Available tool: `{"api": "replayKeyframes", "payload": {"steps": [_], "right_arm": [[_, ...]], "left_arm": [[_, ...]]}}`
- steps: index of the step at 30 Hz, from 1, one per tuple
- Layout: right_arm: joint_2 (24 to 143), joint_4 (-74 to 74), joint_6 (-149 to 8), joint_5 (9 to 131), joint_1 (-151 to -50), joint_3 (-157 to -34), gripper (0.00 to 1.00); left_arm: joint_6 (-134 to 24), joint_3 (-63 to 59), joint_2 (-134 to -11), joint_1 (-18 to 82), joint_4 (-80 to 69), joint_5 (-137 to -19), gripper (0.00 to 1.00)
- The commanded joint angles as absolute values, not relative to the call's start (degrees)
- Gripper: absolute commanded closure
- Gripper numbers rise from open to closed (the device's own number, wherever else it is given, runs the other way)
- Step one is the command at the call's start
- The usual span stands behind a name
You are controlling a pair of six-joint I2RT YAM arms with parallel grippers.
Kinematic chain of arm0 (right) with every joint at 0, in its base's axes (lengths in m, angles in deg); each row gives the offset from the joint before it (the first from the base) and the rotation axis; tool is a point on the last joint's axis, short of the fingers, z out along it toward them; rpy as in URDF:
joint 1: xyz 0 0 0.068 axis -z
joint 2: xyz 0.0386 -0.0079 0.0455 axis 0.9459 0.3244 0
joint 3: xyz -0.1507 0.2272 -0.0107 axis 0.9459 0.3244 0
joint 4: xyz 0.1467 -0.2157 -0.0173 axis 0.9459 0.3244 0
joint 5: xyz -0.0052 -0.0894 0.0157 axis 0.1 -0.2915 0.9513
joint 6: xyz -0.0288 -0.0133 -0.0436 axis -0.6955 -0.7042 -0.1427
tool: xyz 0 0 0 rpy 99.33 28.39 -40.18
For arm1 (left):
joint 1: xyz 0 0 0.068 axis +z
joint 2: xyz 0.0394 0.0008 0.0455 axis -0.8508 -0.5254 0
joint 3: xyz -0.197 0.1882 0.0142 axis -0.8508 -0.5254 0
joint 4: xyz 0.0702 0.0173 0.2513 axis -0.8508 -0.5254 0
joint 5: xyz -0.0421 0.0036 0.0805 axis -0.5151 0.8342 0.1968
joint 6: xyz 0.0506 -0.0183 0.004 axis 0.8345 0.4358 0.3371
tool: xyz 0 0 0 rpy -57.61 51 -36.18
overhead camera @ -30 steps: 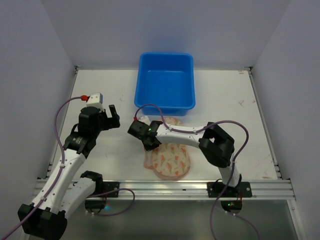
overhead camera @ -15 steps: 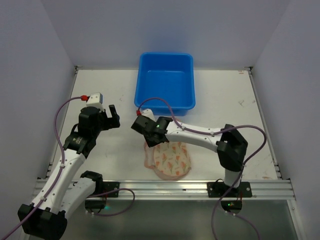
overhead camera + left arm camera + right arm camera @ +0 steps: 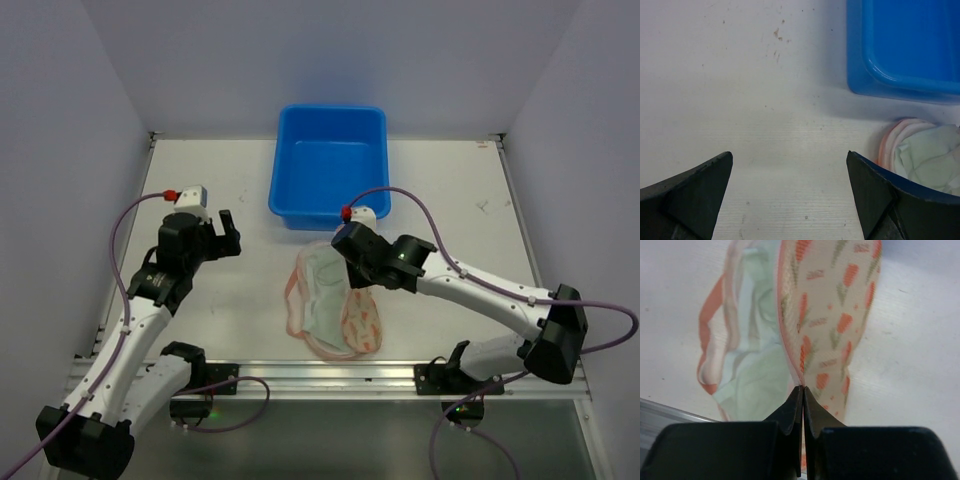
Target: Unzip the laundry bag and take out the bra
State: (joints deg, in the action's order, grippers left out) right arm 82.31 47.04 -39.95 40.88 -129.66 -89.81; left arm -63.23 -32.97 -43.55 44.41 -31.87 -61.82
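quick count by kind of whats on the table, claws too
blue tub: 1
laundry bag: 1
bra: 1
claws: 2, the left claw and the right claw
total: 5

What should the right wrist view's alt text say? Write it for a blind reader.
The shut right gripper pinches the edge of the laundry bag, its orange-printed flap open, baring the pale mint bra inside. White table beneath.
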Motion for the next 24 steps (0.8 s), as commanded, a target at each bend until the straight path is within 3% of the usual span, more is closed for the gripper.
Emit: {"api": "replayKeyframes", "payload": {"steps": [1, 8, 15, 22, 24], "right_arm": [[76.43, 48.27, -37.68, 39.65, -126.19, -84.64, 1.00], [67.11, 48.36, -37.50, 39.30, -121.26, -76.20, 0.99], [61.83, 50.02, -37.85, 38.87, -115.90, -73.03, 0.91], [58.93, 53.28, -38.99, 35.97, -108.52, -73.46, 0.65], [57.44, 53.89, -39.34, 35.61, -106.94, -74.25, 0.51]], "left_arm": [[-61.41, -33.51, -43.94, 44.77, -28.89, -62.95, 0.00], [-61.06, -33.68, -44.64, 44.77, -28.54, -64.71, 0.00], [-60.62, -33.86, -45.34, 44.77, -27.92, -66.46, 0.00], [-60.10, -34.04, -46.14, 44.77, -27.48, -69.53, 0.00], [-60.10, -34.12, -47.01, 44.77, -27.22, -70.67, 0.00]]}}
